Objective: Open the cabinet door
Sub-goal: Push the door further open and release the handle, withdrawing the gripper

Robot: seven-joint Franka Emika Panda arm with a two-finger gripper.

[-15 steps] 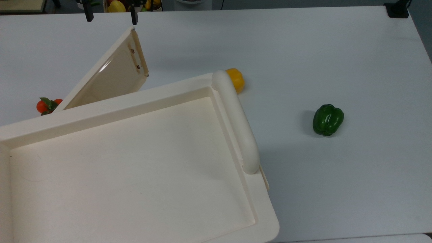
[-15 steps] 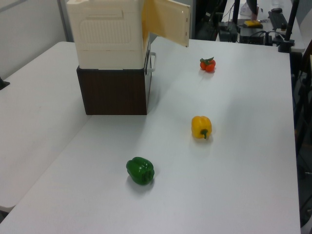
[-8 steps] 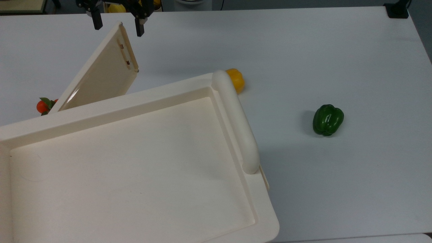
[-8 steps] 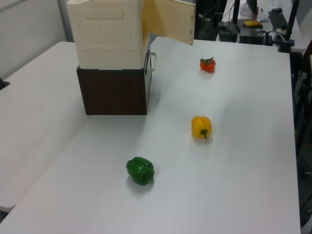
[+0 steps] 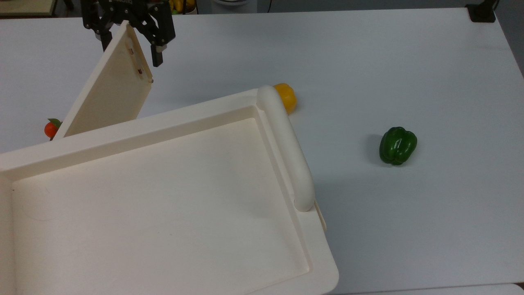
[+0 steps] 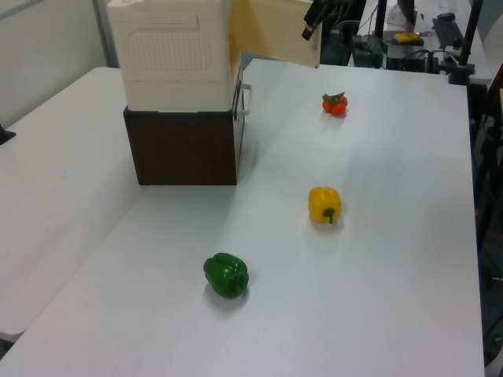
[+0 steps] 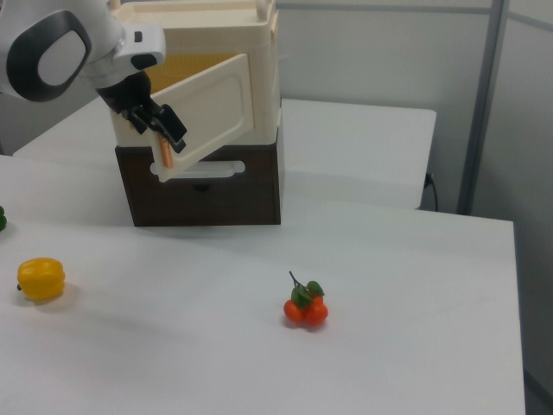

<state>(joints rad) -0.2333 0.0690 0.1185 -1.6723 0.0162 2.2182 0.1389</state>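
Note:
The cabinet door (image 5: 110, 96) is a cream panel swung well out from the cabinet, its slim handle along the free edge. My gripper (image 5: 130, 52) is open, its black fingers (image 5: 157, 57) standing either side of that free edge near the handle. In the left view the door (image 6: 271, 31) juts toward the right, with the gripper (image 6: 316, 17) at its outer end. The right view has the door (image 7: 216, 104) angled out of the cream cabinet on a dark base, with the gripper (image 7: 161, 130) at the handle end under the white arm (image 7: 69, 43).
The cabinet's cream top (image 5: 163, 205) with its thick tube rail (image 5: 286, 147) takes up the top view's lower left. On the white table lie a green pepper (image 5: 398, 145), a yellow pepper (image 5: 286, 97) and a tomato cluster (image 7: 305, 307).
The door has swung further open, its free edge moving toward the top view's left. The gripper has come down into the top view and followed that edge, fingers still spread.

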